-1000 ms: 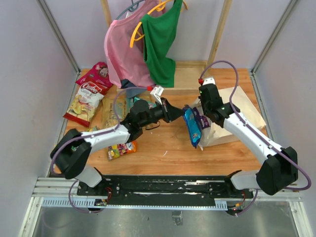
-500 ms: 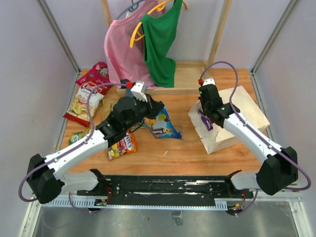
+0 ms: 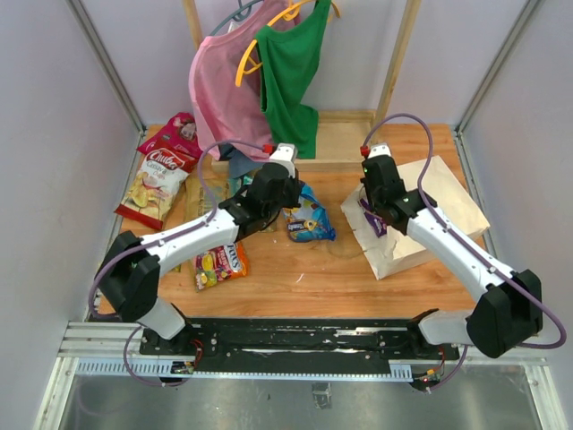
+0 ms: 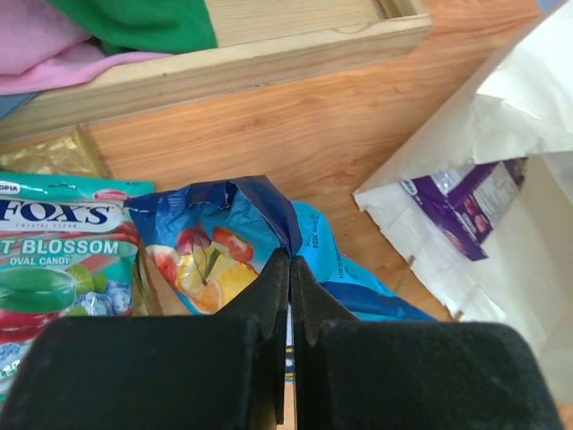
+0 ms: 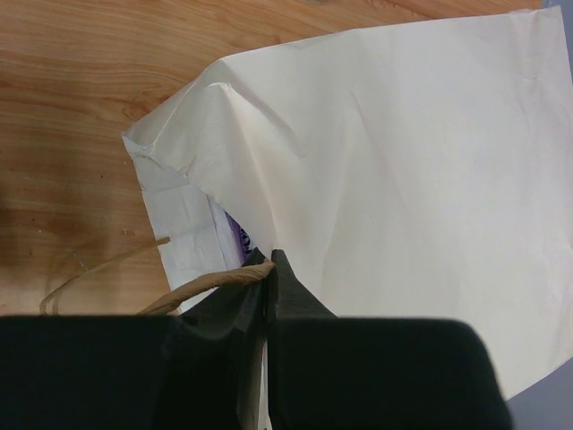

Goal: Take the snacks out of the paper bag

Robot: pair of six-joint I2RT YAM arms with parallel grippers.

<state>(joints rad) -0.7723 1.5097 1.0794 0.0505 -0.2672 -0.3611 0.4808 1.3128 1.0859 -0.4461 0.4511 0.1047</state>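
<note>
My left gripper [image 4: 288, 257] is shut on the creased top edge of a blue fruit-candy snack packet [image 4: 210, 260]; from above that packet [image 3: 311, 221] lies mid-table by the left gripper [image 3: 292, 204]. The cream paper bag [image 3: 434, 204] lies on its side at the right, its mouth facing left. My right gripper [image 5: 269, 260] is shut on the bag's upper mouth edge [image 5: 376, 161], beside a twisted loop handle [image 5: 201, 288]. A purple packet [image 4: 466, 199] shows inside the mouth. Other snacks lie at the left: red [image 3: 175, 133], white-and-red [image 3: 158, 184], teal [image 4: 54, 260], orange-pink [image 3: 220, 264].
A raised wooden ledge [image 4: 233, 58] runs along the back, with a pink garment [image 3: 224, 98] and a green garment [image 3: 291, 72] hanging over it on hangers. A gold wrapper [image 4: 54, 154] lies under the ledge. Grey walls close in both sides.
The left arm pulled the blue packet away from the bag's mouth, swung it left, and now holds it low at mid-table. The right gripper has stayed on the bag's edge.
</note>
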